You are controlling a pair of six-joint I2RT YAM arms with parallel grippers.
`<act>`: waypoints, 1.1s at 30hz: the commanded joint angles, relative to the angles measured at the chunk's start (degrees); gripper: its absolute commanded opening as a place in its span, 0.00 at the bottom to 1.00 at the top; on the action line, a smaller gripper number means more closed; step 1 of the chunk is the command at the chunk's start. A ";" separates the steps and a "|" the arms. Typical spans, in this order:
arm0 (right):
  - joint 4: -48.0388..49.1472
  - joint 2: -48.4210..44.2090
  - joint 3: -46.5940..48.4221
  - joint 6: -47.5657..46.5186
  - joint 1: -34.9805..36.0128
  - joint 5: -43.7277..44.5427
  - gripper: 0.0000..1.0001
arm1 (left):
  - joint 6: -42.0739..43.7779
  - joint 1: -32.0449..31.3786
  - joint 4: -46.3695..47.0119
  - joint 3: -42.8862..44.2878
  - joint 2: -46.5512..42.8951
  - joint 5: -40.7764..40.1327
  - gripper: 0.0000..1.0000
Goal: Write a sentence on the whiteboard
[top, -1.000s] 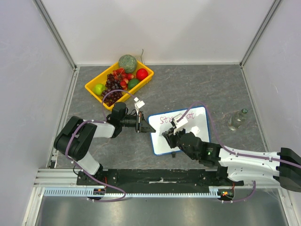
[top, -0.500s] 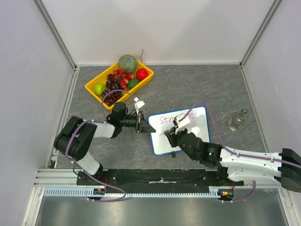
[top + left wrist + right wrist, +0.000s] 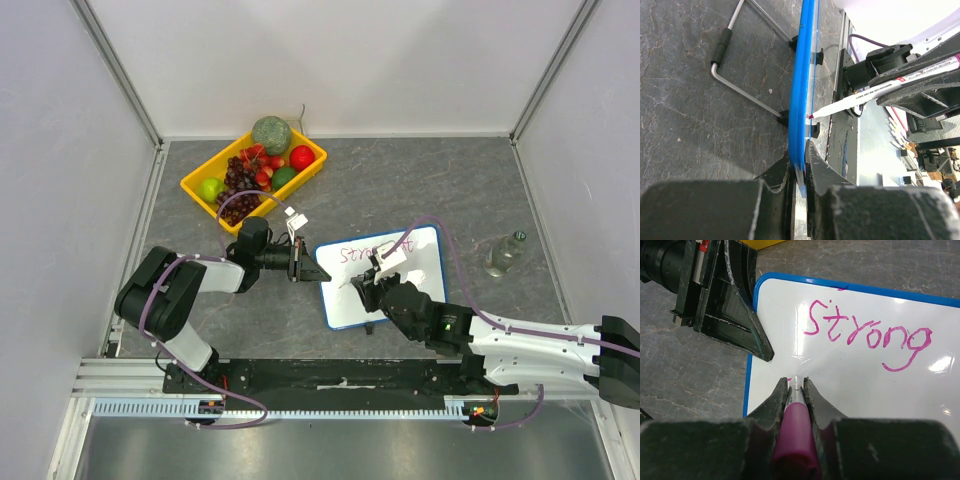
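Note:
The whiteboard [image 3: 420, 262] with a blue rim lies mid-table. Pink writing [image 3: 360, 252] runs along its far edge; in the right wrist view the word "Strong" [image 3: 867, 335] is readable on the white face [image 3: 855, 390]. My left gripper [image 3: 315, 271] is shut on the board's left rim [image 3: 799, 100]. My right gripper [image 3: 360, 283] is shut on a pink marker [image 3: 795, 435], whose tip rests on the board's left part below the writing. The marker [image 3: 880, 87] also shows in the left wrist view, tip at the board's face.
A yellow tray [image 3: 195, 182] of fruit stands at the back left. A small clear bottle [image 3: 504, 254] stands right of the board. A bent metal stand [image 3: 735, 65] shows under the board. Side walls enclose the table.
The right gripper with the marker has shifted slightly right over the board's left part. The left gripper and board have stayed put.

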 commanded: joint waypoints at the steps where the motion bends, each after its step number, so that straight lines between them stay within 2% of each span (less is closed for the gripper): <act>1: 0.62 -0.18 1.41 -0.92 -0.26 2.46 0.00 | 3.99 0.10 -1.36 -0.48 1.08 -1.56 0.02; 16: 3.79 -0.10 1.49 -1.54 -0.26 0.09 0.00 | 3.99 0.10 -1.28 -0.48 0.99 -1.56 0.02; 33: 0.72 1.58 0.09 0.22 -0.26 -3.52 0.00 | 3.99 0.10 -1.19 -0.48 0.81 -1.47 0.02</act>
